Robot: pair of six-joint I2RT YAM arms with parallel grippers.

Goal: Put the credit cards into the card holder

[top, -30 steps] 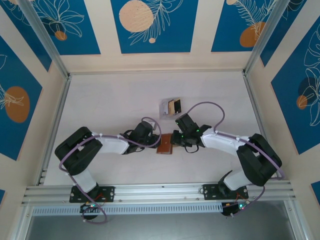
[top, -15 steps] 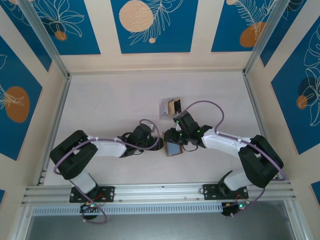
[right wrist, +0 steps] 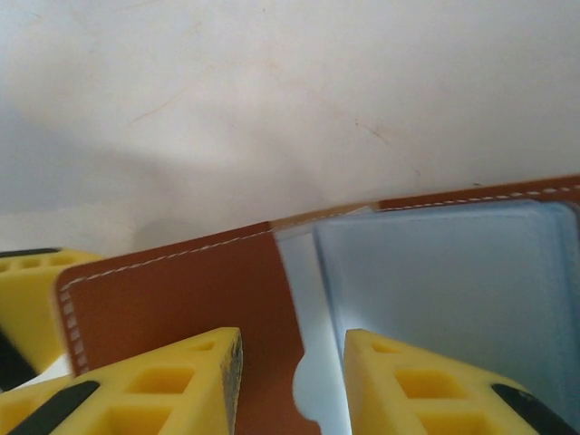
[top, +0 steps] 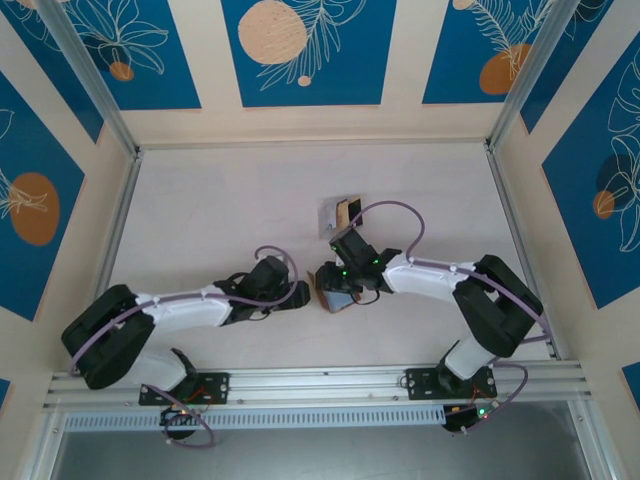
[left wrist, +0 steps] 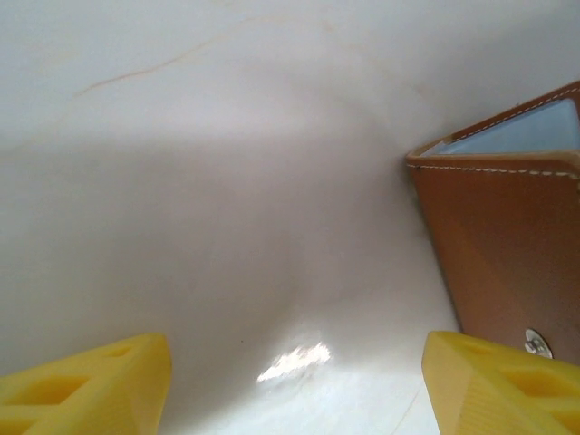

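Left gripper [left wrist: 290, 390]: released; its two yellow fingertips [left wrist: 86, 381], wedge-shaped moulded plastic with hollow cells, stand wide apart with bare table between them; nothing is grasped.

Card holder [left wrist: 507, 245]: just beyond and to the right of the left gripper's right fingertip, apart from the left one; smooth reddish-brown leather with white edge stitching and a small metal snap stud [left wrist: 536, 343] near that fingertip; it sits propped partly open, so a strip of the grey-blue lining shows along its upper edge.

Right gripper [right wrist: 290, 381]: its yellow fingers are set part-way apart directly over the card holder; through the gap lie a brown leather flap with a stitched border on the left and a matte grey-blue pocket with a rounded cut-out on the right; the holder's face fills the gap, and whether the fingers pinch a flap or merely sit above it cannot be told from the wrist view.

Credit cards [top: 346, 212]: thin tan and dark slips standing in a small clear box [top: 331, 218], just beyond the right gripper on the far side, apart from the card holder.

Table [top: 220, 210]: flat, pale, faintly veined, with a soft glossy highlight ahead of the left gripper.

Enclosure: cream walls carrying blue panels [top: 300, 50] with white leaf outlines and orange discs; aluminium rail [top: 320, 385] along the near edge, behind both grippers.
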